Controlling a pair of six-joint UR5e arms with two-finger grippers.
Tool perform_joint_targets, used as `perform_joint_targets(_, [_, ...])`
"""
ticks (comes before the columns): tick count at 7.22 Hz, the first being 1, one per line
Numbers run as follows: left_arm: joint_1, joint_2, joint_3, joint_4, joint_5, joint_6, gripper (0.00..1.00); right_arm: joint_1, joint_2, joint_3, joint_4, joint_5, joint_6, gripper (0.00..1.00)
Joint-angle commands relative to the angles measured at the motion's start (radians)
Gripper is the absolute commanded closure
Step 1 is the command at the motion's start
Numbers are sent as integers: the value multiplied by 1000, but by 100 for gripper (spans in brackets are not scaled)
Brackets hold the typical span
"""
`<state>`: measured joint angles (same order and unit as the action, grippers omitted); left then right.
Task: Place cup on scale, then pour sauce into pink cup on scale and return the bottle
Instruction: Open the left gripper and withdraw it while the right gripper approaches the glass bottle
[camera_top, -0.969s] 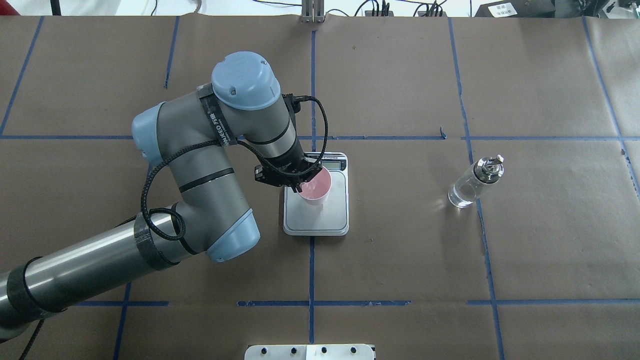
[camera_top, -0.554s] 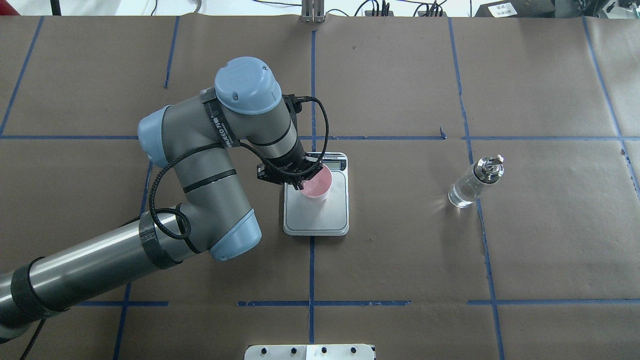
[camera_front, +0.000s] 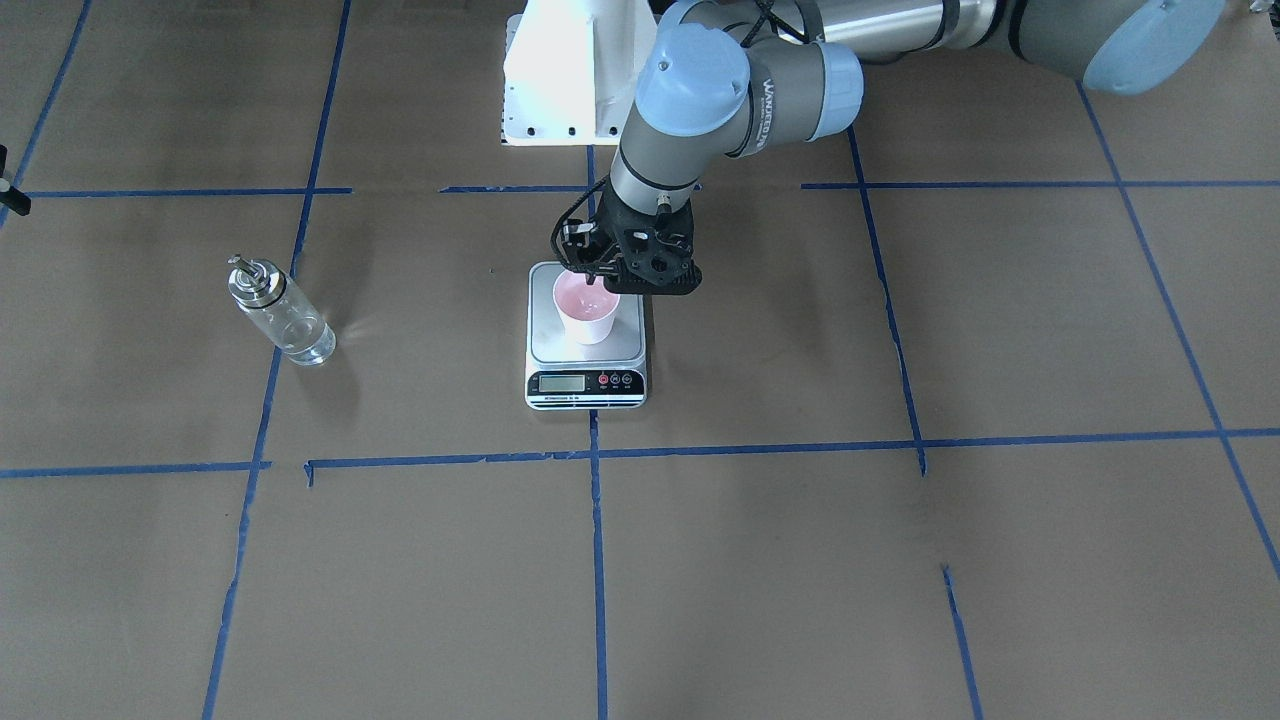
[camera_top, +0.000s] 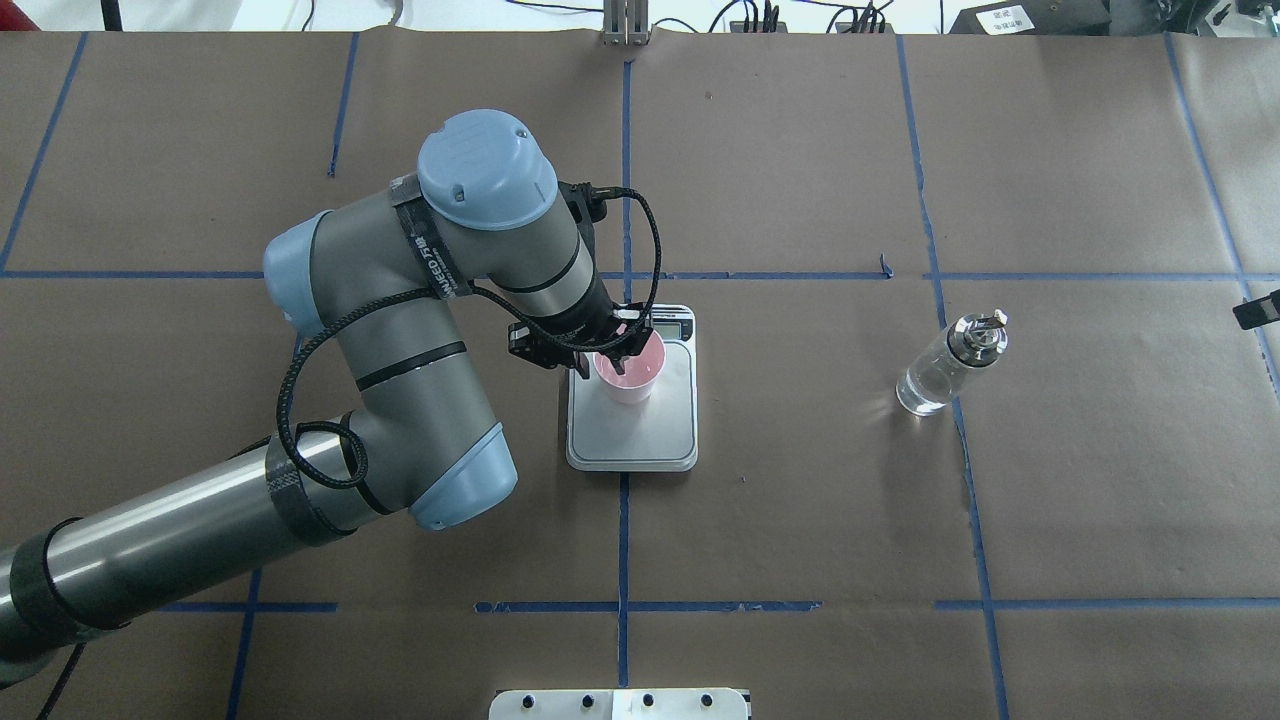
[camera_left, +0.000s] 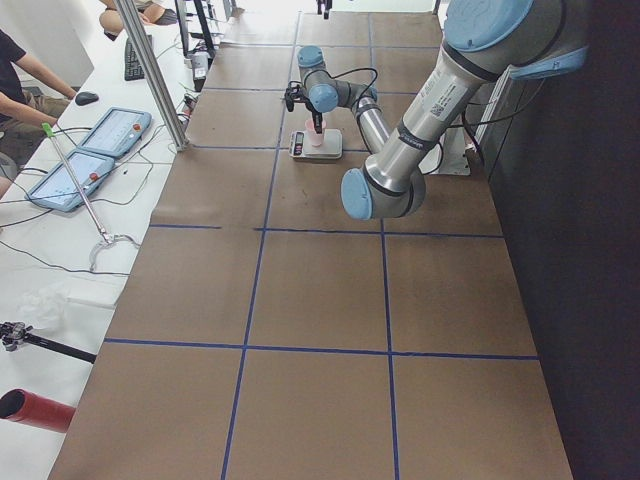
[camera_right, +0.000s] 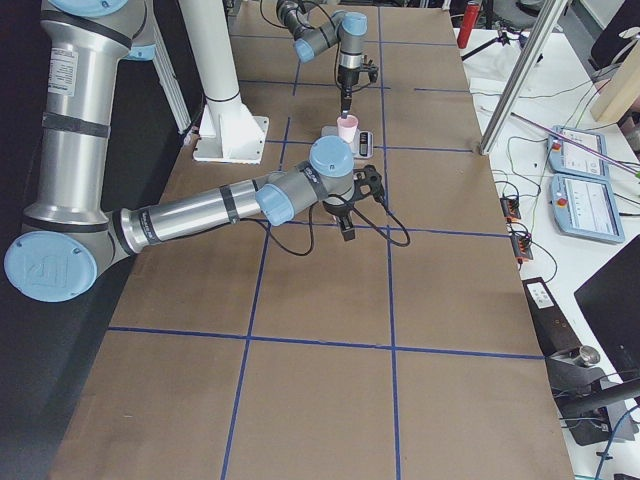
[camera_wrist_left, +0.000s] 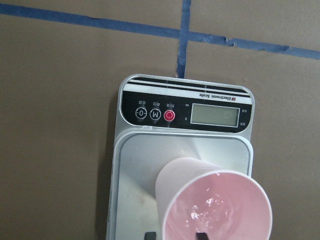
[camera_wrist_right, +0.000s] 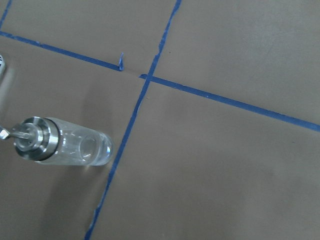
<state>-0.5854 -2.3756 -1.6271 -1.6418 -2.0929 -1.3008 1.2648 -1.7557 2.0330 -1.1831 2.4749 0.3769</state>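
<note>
- Pink-lined cup (camera_top: 630, 370) stands upright on the scale (camera_top: 632, 435); the left gripper (camera_top: 600, 365) straddles its near wall, its jaws opening.
- Pulling away while pinched would tip the light cup over.
- Farther right the bottle (camera_top: 940, 365) stands well apart; the right gripper (camera_right: 347, 230), open or closed, cannot be judged.
- Surface is brown paper (camera_top: 800, 500) with blue tape lines (camera_top: 622, 540); operators' desks (camera_left: 60, 200) run alongside.

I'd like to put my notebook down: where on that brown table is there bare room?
Bare table lies between the scale and the bottle, and across the whole row of taped squares on the operators' side of the scale. Crowded: the scale itself, with the cup and left pincer over it, and the left arm's side.
</note>
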Motion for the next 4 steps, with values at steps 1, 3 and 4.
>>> perform_joint_targets(1, [-20, 37, -80, 5, 2, -2, 20, -159, -27, 7, 285, -86, 384, 0])
perform_joint_targets(3, [-46, 84, -105, 2, 5, 6, 19, -372, -60, 87, 298, -339, 526, 0])
perform_joint_targets(4, [-65, 96, -106, -3, 5, 8, 19, -510, -73, 117, 298, -511, 575, 0])
